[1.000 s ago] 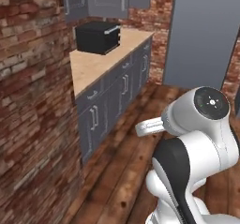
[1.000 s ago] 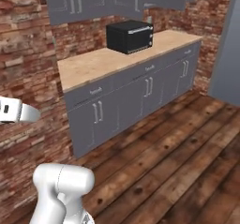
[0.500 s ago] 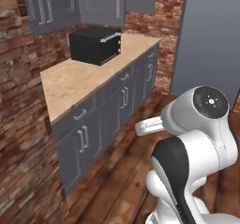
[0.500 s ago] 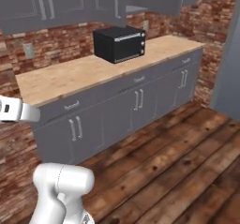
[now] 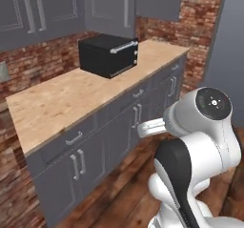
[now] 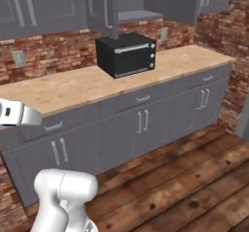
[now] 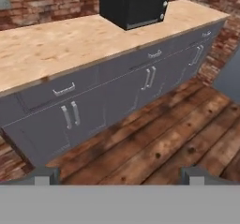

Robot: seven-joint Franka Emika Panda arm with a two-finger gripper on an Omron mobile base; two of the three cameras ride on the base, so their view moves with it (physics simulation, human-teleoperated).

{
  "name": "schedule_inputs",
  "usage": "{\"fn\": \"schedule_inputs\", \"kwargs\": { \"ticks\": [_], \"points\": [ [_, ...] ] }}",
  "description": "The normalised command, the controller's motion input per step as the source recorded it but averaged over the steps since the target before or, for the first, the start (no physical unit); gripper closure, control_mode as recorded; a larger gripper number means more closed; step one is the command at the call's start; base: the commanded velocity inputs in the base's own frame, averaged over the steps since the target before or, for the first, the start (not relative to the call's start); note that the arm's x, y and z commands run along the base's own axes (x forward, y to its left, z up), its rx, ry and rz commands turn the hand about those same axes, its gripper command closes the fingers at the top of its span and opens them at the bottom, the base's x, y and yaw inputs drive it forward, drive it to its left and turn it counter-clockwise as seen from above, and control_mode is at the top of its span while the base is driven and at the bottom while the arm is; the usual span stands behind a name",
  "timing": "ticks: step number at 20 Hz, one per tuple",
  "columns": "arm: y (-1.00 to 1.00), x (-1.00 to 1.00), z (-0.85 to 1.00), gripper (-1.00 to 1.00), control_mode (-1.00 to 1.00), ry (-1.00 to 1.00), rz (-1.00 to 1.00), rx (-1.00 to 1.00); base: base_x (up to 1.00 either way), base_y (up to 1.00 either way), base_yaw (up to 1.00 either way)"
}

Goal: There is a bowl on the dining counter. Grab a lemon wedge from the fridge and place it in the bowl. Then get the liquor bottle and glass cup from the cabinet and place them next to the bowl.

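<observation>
Gripper spread wide, empty, angled down at wood floor; counter and black oven ahead.

the counter has a light tan wood-grain top over flat grey fronts with silver bar handles. the oven on it is black with a silver handle. the wall is red-brown brick with pale mortar. the cabinet is grey. the floor is dark brown planks with knots.
</observation>
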Motion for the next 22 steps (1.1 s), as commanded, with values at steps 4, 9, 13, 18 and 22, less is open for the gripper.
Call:
{"fn": "schedule_inputs", "kwargs": {
  "ticks": [4,9,13,18,22],
  "points": [
    [0.00,0.00,0.00,-1.00,1.00,0.00,0.00,0.00,0.95,-0.52,0.36],
    [0.00,0.00,0.00,-1.00,1.00,0.00,0.00,0.00,0.69,-0.60,0.36],
    [0.00,0.00,0.00,-1.00,1.00,0.00,0.00,0.00,0.59,-0.66,0.36],
    [0.00,0.00,0.00,-1.00,1.00,0.00,0.00,0.00,0.61,-0.66,0.37],
    [0.00,0.00,0.00,-1.00,1.00,0.00,0.00,0.00,0.65,-0.64,0.38]
  ]
}}
